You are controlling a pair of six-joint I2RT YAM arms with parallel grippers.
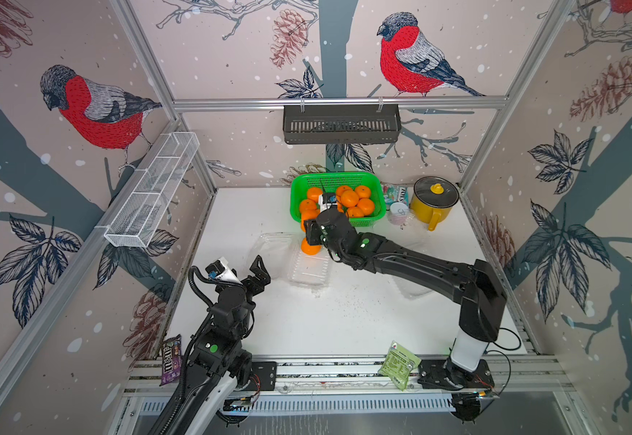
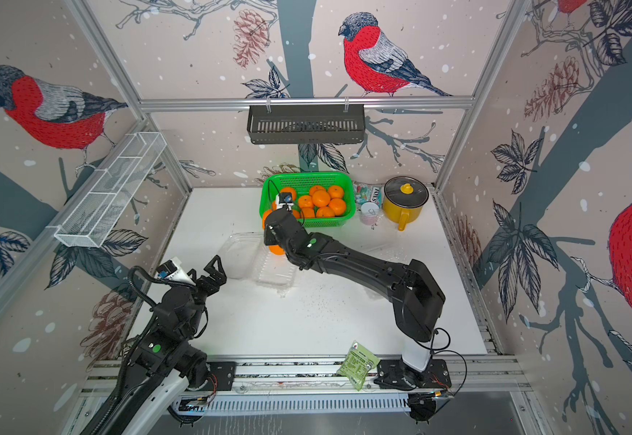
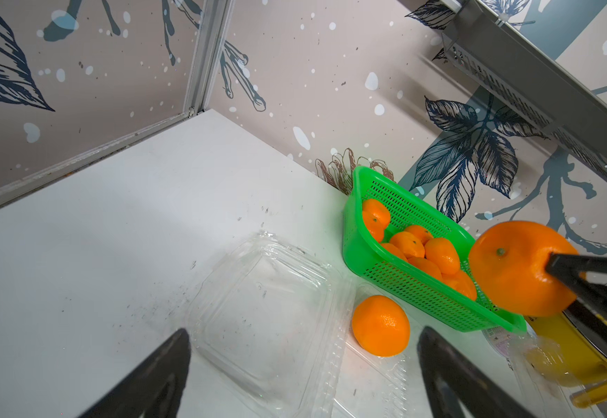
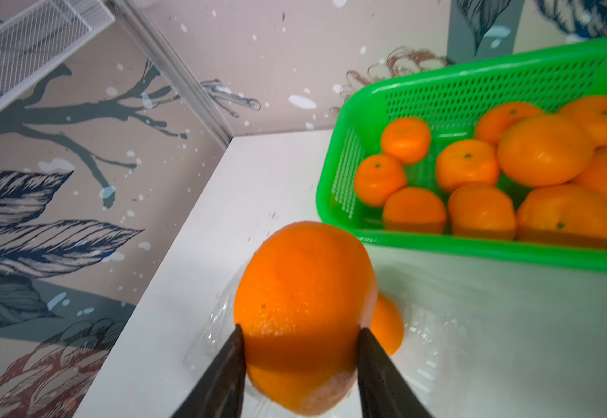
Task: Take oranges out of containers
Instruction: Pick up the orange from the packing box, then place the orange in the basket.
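Slippage threatens: your right hand (image 4: 300,329) pinches the orange (image 4: 302,275) low, centre frame; a fast swing could drop it. Left hand (image 3: 304,331) gapes, empty.

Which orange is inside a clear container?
The lone orange in the open container; the right gripper holds another orange, the rest sit in the green basket.

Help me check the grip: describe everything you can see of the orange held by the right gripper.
The orange is round, slightly flattened, bright and glossy, with finely pitted skin and a small green stem dimple seen in the left wrist view. The right gripper is half open around it, one black finger pressing each side. It hangs off the table, touching nothing else, beside the green basket, near the open clear container that holds another orange.
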